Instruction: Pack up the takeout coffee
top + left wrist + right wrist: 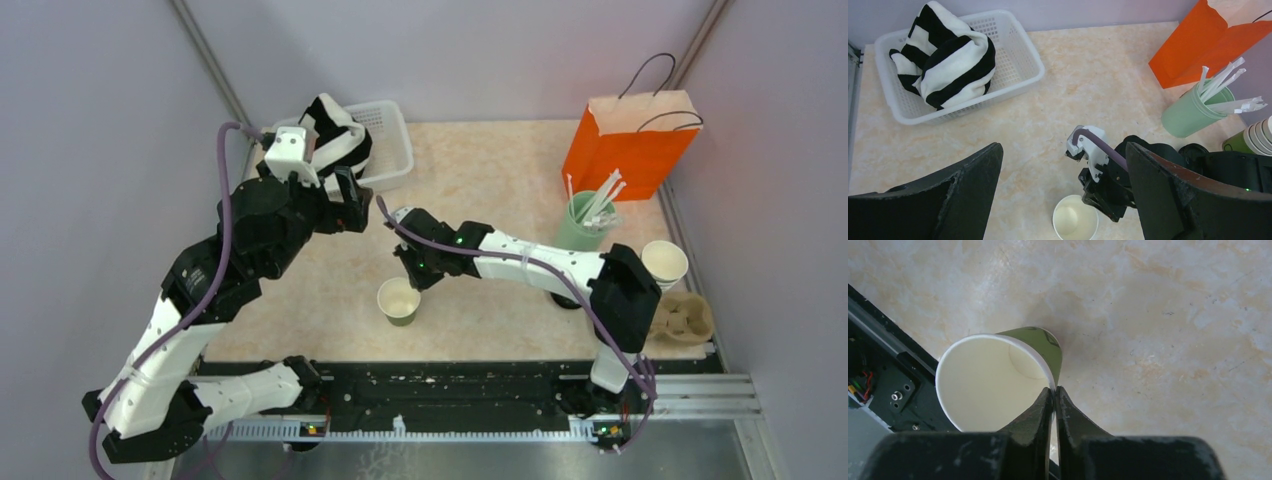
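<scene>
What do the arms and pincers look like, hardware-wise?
The left arm and right arm alternate white links with black joint housings. A purple cable runs along each. A green light glows near the right wrist. The left pincer and right pincer each have two dark, matte, tapered fingers.

Lidless cup (1075, 221) at right arm's jaws
</scene>
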`<action>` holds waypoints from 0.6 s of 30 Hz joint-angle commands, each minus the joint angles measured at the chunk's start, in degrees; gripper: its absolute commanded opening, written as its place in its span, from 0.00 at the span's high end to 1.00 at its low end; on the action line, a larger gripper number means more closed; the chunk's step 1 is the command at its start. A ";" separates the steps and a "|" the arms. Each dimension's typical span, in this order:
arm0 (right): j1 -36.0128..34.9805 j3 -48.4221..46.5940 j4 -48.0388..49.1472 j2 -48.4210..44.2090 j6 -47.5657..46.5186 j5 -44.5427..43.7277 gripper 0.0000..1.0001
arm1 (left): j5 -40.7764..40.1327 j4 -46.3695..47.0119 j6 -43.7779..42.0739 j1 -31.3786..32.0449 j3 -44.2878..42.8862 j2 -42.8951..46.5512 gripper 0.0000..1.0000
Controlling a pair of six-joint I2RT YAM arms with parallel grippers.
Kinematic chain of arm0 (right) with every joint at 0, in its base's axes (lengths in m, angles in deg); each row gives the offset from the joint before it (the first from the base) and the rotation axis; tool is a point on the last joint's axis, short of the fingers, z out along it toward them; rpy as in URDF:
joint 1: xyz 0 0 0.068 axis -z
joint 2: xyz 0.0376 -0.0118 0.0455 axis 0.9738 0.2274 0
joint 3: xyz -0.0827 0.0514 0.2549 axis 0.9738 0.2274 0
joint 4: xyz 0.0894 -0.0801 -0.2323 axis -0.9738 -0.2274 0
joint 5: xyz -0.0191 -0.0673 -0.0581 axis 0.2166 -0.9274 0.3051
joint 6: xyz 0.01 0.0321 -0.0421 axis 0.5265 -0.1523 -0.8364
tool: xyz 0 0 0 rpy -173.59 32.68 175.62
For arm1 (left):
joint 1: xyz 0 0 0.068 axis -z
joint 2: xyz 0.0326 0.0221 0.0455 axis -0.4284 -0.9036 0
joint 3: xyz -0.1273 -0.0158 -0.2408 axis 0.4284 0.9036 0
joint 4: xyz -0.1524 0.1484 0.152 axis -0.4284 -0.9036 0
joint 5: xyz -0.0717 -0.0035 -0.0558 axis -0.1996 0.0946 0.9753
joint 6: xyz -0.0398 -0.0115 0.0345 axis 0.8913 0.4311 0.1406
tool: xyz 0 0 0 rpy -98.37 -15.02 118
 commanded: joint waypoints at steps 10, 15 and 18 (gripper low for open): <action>5.39 0.60 -10.59 -14.89 7.65 -7.88 0.49 | -0.65 1.58 -0.95 0.21 -0.80 -0.46 0.02; 18.80 16.76 -14.09 -28.14 12.16 -10.88 0.41 | 0.55 2.39 -1.04 0.21 0.00 -1.04 0.02; 23.64 22.63 -17.33 -31.47 11.83 -13.58 0.38 | 1.79 2.71 -1.40 0.26 0.39 -1.55 0.02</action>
